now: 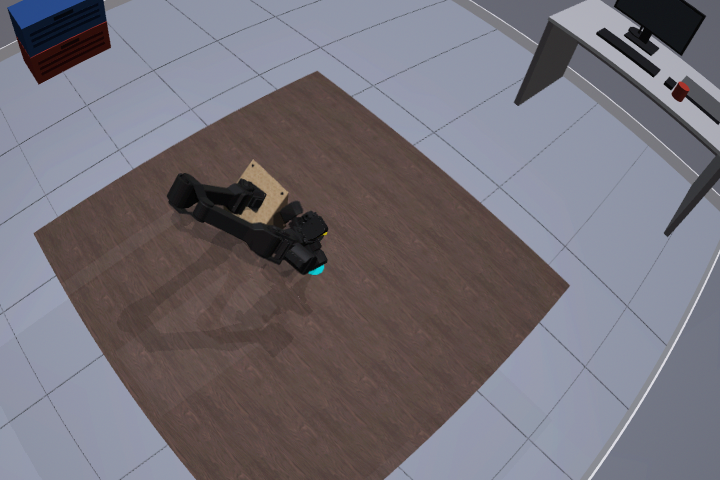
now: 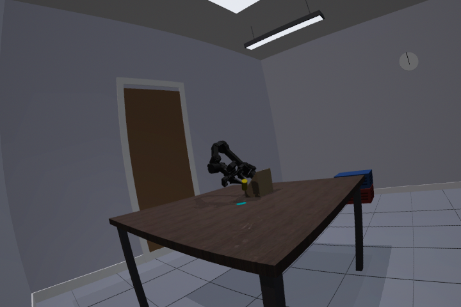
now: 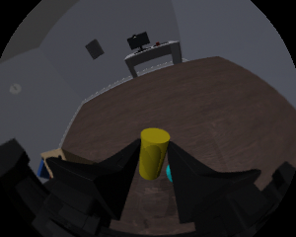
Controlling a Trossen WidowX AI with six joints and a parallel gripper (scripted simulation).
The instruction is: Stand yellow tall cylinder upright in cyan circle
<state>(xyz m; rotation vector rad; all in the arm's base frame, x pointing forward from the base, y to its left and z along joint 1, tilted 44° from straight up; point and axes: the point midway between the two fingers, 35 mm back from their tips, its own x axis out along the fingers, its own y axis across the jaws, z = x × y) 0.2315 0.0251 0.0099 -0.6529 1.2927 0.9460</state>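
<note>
- Yellow cylinder [image 1: 325, 233] [image 2: 244, 185] [image 3: 152, 157] is up off the table [image 1: 417, 294] [image 2: 234, 226] [image 3: 202, 104] near the cyan circle [image 1: 316, 271] [image 2: 241, 203] [image 3: 170, 173]; it looks pretty much upright in the exterior view, with its round top facing up; it isn't standing in the circle
- gripper [image 1: 315, 234] [image 2: 242, 181] [image 3: 154, 144] is closed on that cylinder, one finger on each side; the wrist view shows the grip best, and the top view only gives you a sliver of yellow sticking out
- cyan circle is flat on the table; from above, part of the arm [image 1: 230, 225] [image 2: 234, 155] covers some of it, and in the wrist view a finger hides a chunk
- tan block [image 1: 271, 191] [image 2: 264, 182] [image 3: 53, 155] is near the circle too, with the arm's base on top of it; the arm bends out from there and back toward the circle
- crates, blue [image 1: 60, 25] [image 2: 353, 174] and red [image 1: 69, 53] [image 2: 367, 195], are stacked well away from the circle; desk [image 1: 587, 21] [image 3: 153, 51] is well apart from it as well
</note>
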